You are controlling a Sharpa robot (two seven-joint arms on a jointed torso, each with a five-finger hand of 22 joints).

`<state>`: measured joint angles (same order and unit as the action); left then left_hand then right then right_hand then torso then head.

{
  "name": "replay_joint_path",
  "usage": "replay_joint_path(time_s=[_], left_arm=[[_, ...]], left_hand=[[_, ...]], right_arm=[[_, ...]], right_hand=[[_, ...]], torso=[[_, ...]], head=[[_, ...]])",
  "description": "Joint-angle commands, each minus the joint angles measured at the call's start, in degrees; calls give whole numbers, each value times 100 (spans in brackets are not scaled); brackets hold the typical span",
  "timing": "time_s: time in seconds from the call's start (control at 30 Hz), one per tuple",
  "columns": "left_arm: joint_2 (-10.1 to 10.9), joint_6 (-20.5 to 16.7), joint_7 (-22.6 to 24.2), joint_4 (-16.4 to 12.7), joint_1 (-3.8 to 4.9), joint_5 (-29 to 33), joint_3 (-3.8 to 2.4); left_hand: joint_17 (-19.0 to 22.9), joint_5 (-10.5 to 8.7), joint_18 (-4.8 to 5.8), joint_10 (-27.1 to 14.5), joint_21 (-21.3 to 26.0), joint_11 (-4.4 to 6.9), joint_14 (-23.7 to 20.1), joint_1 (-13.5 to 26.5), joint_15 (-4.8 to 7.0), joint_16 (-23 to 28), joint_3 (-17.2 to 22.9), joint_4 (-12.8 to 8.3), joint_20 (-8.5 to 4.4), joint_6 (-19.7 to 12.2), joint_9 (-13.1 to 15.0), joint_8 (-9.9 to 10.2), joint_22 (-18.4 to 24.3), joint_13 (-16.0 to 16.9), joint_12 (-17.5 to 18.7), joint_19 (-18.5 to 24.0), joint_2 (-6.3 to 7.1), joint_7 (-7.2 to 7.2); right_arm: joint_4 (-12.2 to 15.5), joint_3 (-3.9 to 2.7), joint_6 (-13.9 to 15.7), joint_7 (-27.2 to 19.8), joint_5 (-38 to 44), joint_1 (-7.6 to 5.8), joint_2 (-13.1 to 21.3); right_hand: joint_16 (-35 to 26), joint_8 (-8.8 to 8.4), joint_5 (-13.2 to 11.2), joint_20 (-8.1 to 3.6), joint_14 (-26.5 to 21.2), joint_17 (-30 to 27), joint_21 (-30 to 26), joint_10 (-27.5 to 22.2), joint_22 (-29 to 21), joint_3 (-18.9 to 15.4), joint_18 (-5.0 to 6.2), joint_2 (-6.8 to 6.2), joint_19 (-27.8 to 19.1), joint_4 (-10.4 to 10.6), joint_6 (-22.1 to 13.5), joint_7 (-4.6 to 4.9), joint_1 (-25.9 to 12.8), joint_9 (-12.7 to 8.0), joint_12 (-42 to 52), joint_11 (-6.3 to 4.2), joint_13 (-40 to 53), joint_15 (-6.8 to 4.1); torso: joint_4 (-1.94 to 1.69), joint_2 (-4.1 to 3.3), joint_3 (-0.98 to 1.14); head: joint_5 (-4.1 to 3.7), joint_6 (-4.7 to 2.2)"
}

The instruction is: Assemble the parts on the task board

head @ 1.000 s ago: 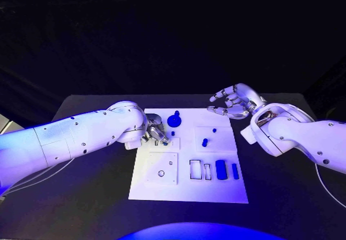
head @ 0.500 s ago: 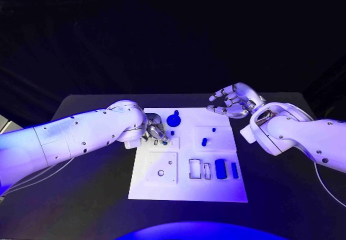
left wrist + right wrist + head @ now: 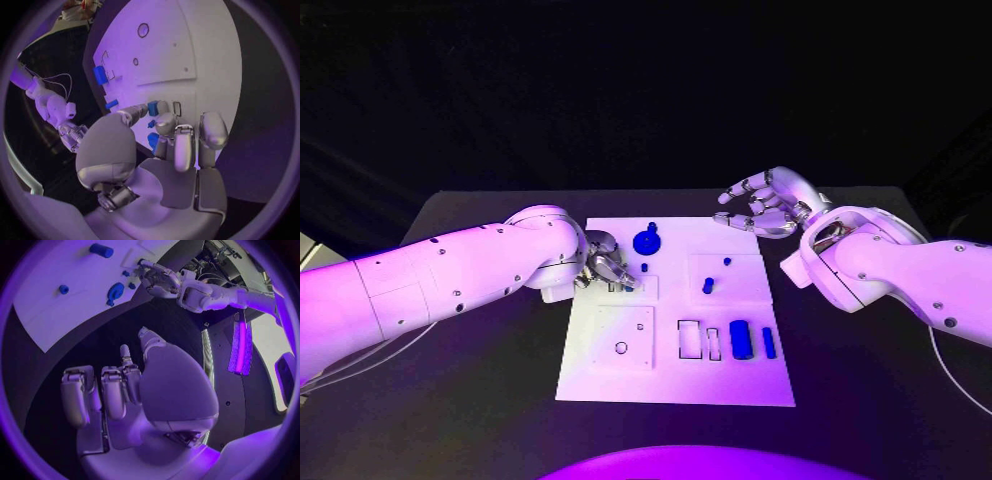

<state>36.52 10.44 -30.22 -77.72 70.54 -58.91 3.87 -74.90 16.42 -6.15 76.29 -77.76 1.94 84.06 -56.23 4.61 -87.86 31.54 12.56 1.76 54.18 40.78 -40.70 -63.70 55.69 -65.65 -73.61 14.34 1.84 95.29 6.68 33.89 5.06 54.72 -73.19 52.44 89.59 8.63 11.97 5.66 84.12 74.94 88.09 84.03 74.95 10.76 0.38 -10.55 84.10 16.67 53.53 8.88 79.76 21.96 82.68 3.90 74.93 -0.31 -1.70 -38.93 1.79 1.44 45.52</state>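
Note:
The white task board (image 3: 678,385) lies mid-table. On it are a round blue knob (image 3: 646,241), three small blue pegs (image 3: 708,286), a blue block (image 3: 740,339) and a slim blue bar (image 3: 769,342). My left hand (image 3: 607,268) is low over the board's upper left part. In the left wrist view its thumb and a finger pinch a small blue part (image 3: 153,107), with another blue piece (image 3: 153,141) just under the fingers. My right hand (image 3: 764,205) hovers past the board's far right corner, fingers apart and loosely curled, holding nothing. The right wrist view shows the knob (image 3: 115,291) and the left hand (image 3: 156,277).
Raised white plates on the board carry rectangular slots (image 3: 689,338) and a small ring hole (image 3: 620,347). The black table (image 3: 473,380) runs on both sides of the board. My left forearm (image 3: 459,275) lies across the table's left side.
The left hand's fingers have shifted slightly at the board's upper left. The right hand stays where it was.

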Motion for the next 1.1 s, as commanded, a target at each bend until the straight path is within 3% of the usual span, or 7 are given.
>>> replay_joint_path(time_s=[0.03, 0.3, 0.47, 0.67, 0.83, 0.97, 1.1], left_arm=[[35, 30, -32, -58, -4, -42, -15], [87, -120, 1, -124, -3, -24, -55], [115, -186, 23, -145, -3, 18, -94], [279, -77, 38, -251, 14, 227, -271], [400, 113, 74, -199, 166, 353, -403], [373, 163, 113, 70, 314, 386, -443], [202, 130, 183, 522, 410, 300, -462]], left_hand=[[-998, -14, 61, -36, 31, -2, 456, 1, 36, 19, -157, 91, -23, 8, 4, 36, -2, 21, 19, -32, -9, 14], [-1015, -78, 61, -39, 37, -3, 461, -90, 35, 11, -528, 383, -23, 18, 18, 65, -4, 23, 21, -37, -61, 15], [-1017, -95, 60, -41, 40, -4, 461, -86, 35, 10, -565, 401, -22, 19, 19, 68, 1, 20, 24, -34, -67, 16], [-939, -98, 37, -124, 101, -15, 439, -150, 29, 47, -622, 396, -18, -29, 17, 98, 117, -118, 133, 40, -93, 29], [-778, -53, -10, -414, 261, -149, 385, -384, -78, 130, -825, 399, 67, -360, -84, 379, 375, -484, 424, 228, -176, 186], [-715, -34, -30, -540, 325, -249, 358, -524, -166, 160, -934, 403, 146, -537, -235, 640, 468, -575, 485, 299, -236, 303], [-639, -23, -57, -629, 390, -279, 331, -607, -195, 196, -970, 398, 175, -557, -286, 719, 584, -666, 552, 378, -269, 335]], right_arm=[[4, -1, -39, -72, 21, 5, 4], [-3, -1, -35, -75, 20, 10, 3], [-6, -1, -37, -76, 20, 13, 6], [-12, -1, -36, -77, 20, 17, 15], [-24, -1, -34, -73, 20, 18, 27], [-35, -1, -35, -69, 20, 18, 31], [-40, -1, -37, -69, 20, 18, 29]], right_hand=[[-36, 23, 32, 18, 542, 1323, -26, 37, 1397, 25, 14, -11, 493, -4, -14, -4, -64, 4, -42, 15, 961, 19], [-36, 23, 32, 18, 542, 1323, -26, 37, 1397, 25, 14, -11, 493, -4, -14, -4, -64, 4, -42, 15, 961, 19], [-36, 23, 32, 18, 542, 1323, -26, 37, 1397, 25, 14, -11, 493, -4, -14, -4, -64, 4, -42, 15, 961, 19], [-41, 23, 31, 18, 539, 1310, -43, 32, 1389, 23, 18, -11, 486, -2, -17, -4, -80, 4, -48, 15, 957, 19], [-41, 23, 31, 18, 539, 1310, -43, 32, 1389, 23, 18, -11, 486, -2, -17, -4, -80, 4, -48, 15, 957, 19], [-40, 23, 32, 18, 540, 1314, -39, 32, 1391, 23, 17, -11, 487, -2, -19, -4, -87, 4, -48, 16, 957, 19], [-40, 23, 32, 18, 540, 1314, -39, 32, 1391, 23, 17, -11, 487, -2, -19, -4, -87, 4, -48, 16, 957, 19]], torso=[[-3, 2, 2], [6, -4, 2], [8, -6, 2], [-4, 10, 3], [-15, 13, 6], [-9, 11, 8], [11, -10, 10]], head=[[-1, -11], [-1, -34], [-1, -45], [5, -60], [17, -74], [30, -83], [48, -108]])
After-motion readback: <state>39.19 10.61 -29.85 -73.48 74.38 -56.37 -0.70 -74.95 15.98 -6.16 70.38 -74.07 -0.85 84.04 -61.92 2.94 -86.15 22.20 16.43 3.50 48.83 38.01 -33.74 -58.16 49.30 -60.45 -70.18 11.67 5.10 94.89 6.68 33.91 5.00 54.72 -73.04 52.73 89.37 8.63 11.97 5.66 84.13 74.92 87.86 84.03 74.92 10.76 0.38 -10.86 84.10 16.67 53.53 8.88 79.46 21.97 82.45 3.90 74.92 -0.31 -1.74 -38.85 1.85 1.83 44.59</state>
